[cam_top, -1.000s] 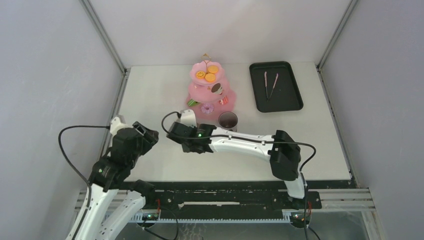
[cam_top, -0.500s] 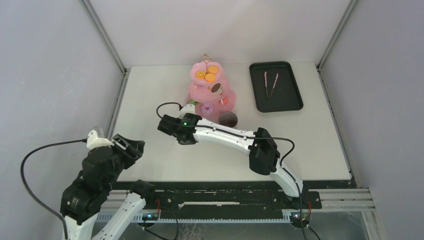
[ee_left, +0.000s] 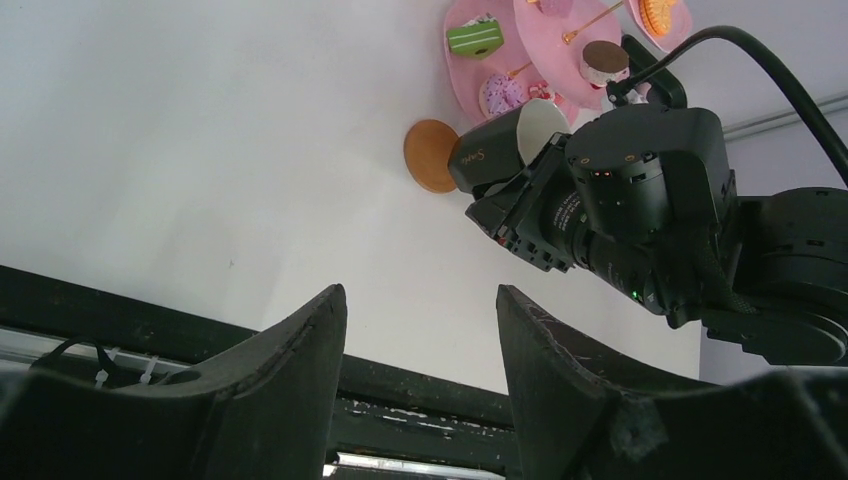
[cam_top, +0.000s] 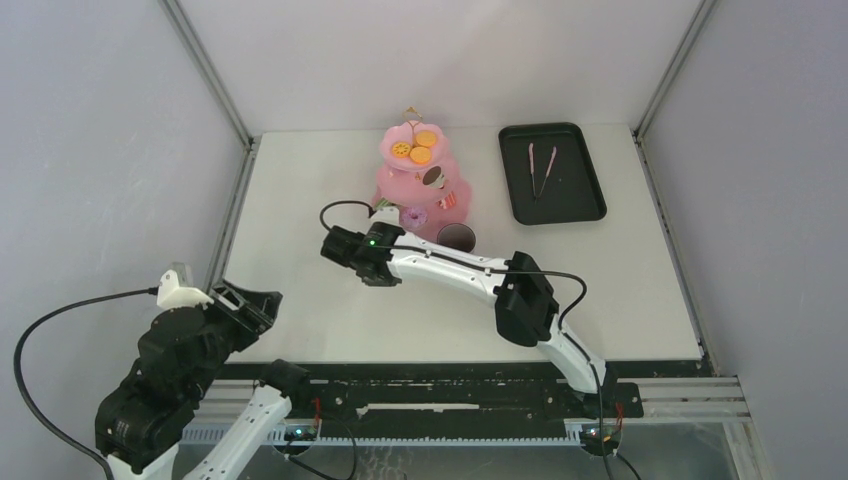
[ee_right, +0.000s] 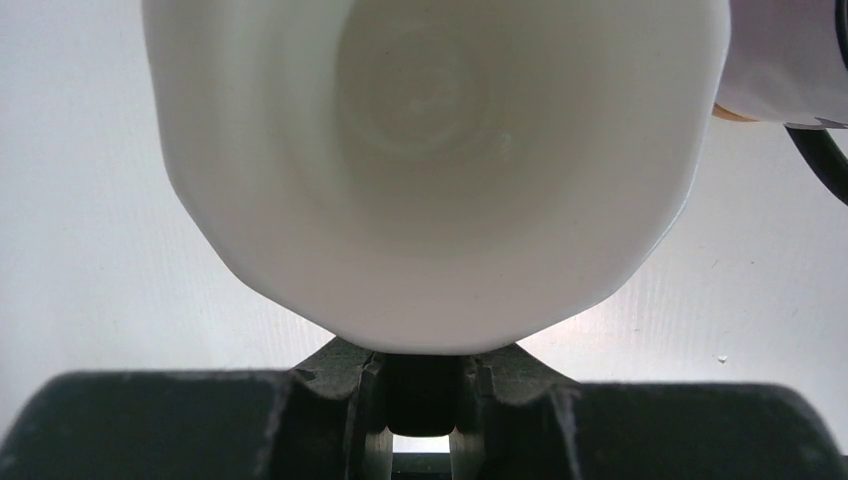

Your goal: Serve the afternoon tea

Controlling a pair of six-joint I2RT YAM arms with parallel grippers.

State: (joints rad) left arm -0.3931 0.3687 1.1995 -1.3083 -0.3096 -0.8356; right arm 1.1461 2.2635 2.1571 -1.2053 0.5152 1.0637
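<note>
Your right gripper (ee_right: pixel 422 370) has its jaws narrowed onto the handle of a mug (ee_left: pixel 495 152), both fingers outside the rim. That mug is dark outside and white inside. You hold it roughly upright, mouth towards the wrist camera, so its pale inside fills most of that view.

From your left wrist camera, the mug's base end overlaps the edge of a round brown coaster (ee_left: pixel 428 157) lying flat on the table (cam_top: pixel 300 180). You cannot tell from that angle whether mug and coaster touch.

Your left gripper (ee_left: pixel 420 297) is at the near left corner of the table, well apart from everything. Its jaws stand wide and hold nothing.

The pink cake stand (cam_top: pixel 392 182) sits upright at the middle back of the table, just behind your right gripper. Orange pastries (cam_top: pixel 421 155) lie on its top tier and other small cakes on the lower tiers. A second mug (cam_top: pixel 457 238) stands upright at the stand's front right edge.

A black tray (cam_top: pixel 575 200) lies to the right of the stand, with thin tongs (cam_top: pixel 541 170) resting in it.
</note>
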